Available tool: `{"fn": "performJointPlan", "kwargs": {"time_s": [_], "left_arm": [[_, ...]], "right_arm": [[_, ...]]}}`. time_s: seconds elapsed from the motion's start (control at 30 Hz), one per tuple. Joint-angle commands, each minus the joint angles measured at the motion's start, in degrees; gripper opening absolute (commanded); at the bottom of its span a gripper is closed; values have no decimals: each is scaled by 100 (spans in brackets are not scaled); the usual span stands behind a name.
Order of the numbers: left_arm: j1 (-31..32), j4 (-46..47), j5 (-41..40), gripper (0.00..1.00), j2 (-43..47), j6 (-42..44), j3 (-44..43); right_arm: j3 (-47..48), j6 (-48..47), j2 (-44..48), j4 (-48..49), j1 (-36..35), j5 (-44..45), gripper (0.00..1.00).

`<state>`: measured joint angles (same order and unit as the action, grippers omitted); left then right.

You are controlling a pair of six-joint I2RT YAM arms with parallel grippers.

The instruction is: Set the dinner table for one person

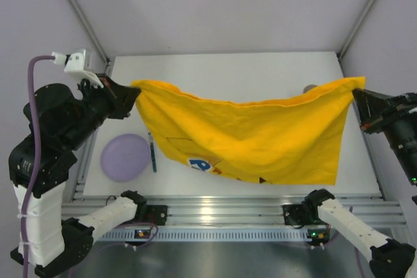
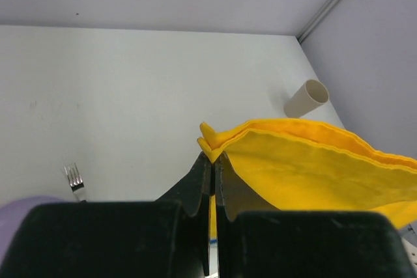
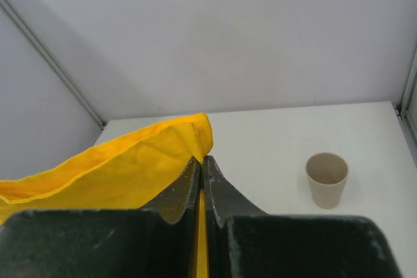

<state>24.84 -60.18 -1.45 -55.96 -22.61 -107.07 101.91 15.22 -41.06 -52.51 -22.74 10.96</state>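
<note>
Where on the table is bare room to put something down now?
Bare: the far strip of the table, behind the cloth and left of the cup. Crowded: the near left, with plate and fork. Under the cloth is hidden.

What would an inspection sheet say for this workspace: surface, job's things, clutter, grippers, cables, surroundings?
Surface: white dinner table, flat, with a ribbed rail along the near edge.
Job's things: yellow cloth hangs stretched between both grippers and sags in the middle. Lilac plate lies on the table at the left, with the fork beside it. Beige cup stands upright at the far right.
Clutter: nothing seen.
Grippers: left gripper is shut on one cloth corner, right gripper on the opposite one.
Cables: purple cable runs along the left arm to its wrist.
Surroundings: pale walls with metal frame posts.
</note>
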Motion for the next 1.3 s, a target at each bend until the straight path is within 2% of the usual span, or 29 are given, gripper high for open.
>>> {"fn": "performJointPlan", "kwargs": {"time_s": [0.0, 0.13, 0.3, 0.4, 0.47, 0.6, 0.77, 1.0, 1.17, 1.27], "left_arm": [[12, -397, -425, 0, -423, -15, -60], [12, -302, -646, 0, -951, 73, 194], [3, 891, -821, 0, -1276, 169, 1283], [-128, 1533, -743, 0, -1723, 283, 1802], [-321, 1859, -786, 0, -2161, 388, 2170], [-961, 2624, -717, 0, -3076, 564, 2454], [-1324, 3249, -329, 0, -4360, 767, 2024], [-1631, 3197, -22, 0, -5969, 679, 811], [-1772, 3118, -4, 0, -6672, 653, 73], [-1869, 3057, -57, 0, -6954, 460, -217]], "right_arm": [[-329, -160, -420, -84, -11, 222, 0], [-593, -230, -1034, 4, -55, 564, 0], [-1426, -275, -1589, 469, -46, 916, 0], [-2059, -187, -2211, 1117, -37, 1056, 0], [-2463, -125, -2528, 1461, 41, 1118, 0], [-2615, -300, -3870, 2401, 226, 1197, 0], [-1518, -433, -5524, 2448, 393, 1452, 0], [521, -196, -7861, 1764, 595, 1698, 0], [1733, 129, -8786, 1104, 692, 2163, 0], [2096, 191, -9121, 708, 780, 2419, 0]]}}
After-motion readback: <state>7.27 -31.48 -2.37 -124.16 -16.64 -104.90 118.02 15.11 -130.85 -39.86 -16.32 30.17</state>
